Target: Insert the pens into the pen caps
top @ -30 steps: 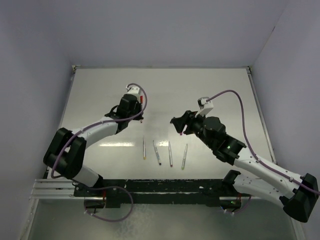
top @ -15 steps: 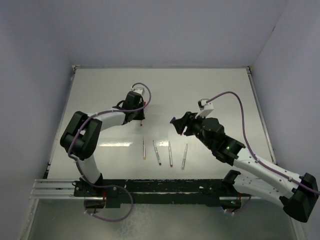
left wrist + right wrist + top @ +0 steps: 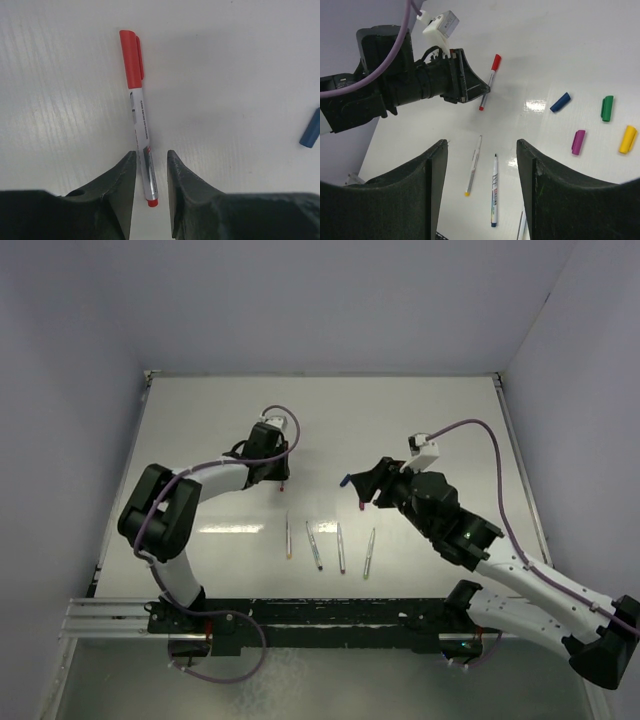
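A pen with the red cap on it lies on the table, and its grey barrel runs back between my left gripper's fingers. The jaws stand slightly apart around the barrel, with a gap on the right side. The same pen shows in the right wrist view. My right gripper is partly open and empty above the uncapped pens: a yellow-tipped one and a blue-tipped one. Several pens lie in a row. Blue, green, purple and yellow caps lie loose.
The blue cap lies to the right of my left gripper. My right gripper hangs over most of the caps in the top view. The table's side rails and grey walls bound the white table.
My left arm has folded lower and its gripper has moved down toward the table, the red-capped pen now lying flat between its jaws. My right gripper has drawn a little to the right.
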Robot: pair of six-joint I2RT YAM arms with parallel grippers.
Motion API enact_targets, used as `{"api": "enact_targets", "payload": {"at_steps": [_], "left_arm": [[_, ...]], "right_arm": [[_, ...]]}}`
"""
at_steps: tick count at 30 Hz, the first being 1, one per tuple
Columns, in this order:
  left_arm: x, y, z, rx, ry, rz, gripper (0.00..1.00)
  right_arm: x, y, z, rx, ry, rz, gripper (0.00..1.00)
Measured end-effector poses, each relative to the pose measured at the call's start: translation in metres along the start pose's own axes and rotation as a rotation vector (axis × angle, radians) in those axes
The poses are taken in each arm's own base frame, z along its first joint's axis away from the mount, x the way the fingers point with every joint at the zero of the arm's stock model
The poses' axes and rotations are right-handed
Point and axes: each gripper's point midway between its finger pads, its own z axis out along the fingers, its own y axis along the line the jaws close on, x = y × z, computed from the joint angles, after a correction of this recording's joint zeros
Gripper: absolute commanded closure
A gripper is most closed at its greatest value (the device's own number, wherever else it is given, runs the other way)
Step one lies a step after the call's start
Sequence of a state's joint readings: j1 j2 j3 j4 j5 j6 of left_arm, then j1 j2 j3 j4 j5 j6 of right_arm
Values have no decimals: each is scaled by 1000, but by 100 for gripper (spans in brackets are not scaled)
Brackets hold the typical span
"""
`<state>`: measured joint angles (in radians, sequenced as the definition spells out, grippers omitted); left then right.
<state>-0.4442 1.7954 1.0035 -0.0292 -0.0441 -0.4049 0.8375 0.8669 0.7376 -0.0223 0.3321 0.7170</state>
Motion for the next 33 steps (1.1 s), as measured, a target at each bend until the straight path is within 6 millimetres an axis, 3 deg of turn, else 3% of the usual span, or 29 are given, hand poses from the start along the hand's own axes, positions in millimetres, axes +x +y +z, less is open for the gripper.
{"api": "enact_targets", "payload": {"at_steps": [4,8,15,21,23,26,33], "left_arm": [[-17,-6,-26,26,-60,-10,65],[-50,-27,-80,136,-190,-63,64],[-113,-112,-225,668,-488,-245,52],[-120,-193,-336,1034,-554,-202,49],[-119,-204,-362,1114,-567,-200,48],[-119,-209,-384,1178,-578,-212,48],[-117,-208,-408,1225,-596,-215,44]], "right_arm": [[-5,-1,-6,-2,-24,20,40],[0,-9,-7,18,-25,20,40],[-3,-17,-6,59,-45,15,40],[-2,-20,-4,75,-48,10,40],[-1,-21,-3,79,-45,8,39],[0,-23,-2,91,-44,5,39],[-7,-52,-8,242,-81,-18,38]]}}
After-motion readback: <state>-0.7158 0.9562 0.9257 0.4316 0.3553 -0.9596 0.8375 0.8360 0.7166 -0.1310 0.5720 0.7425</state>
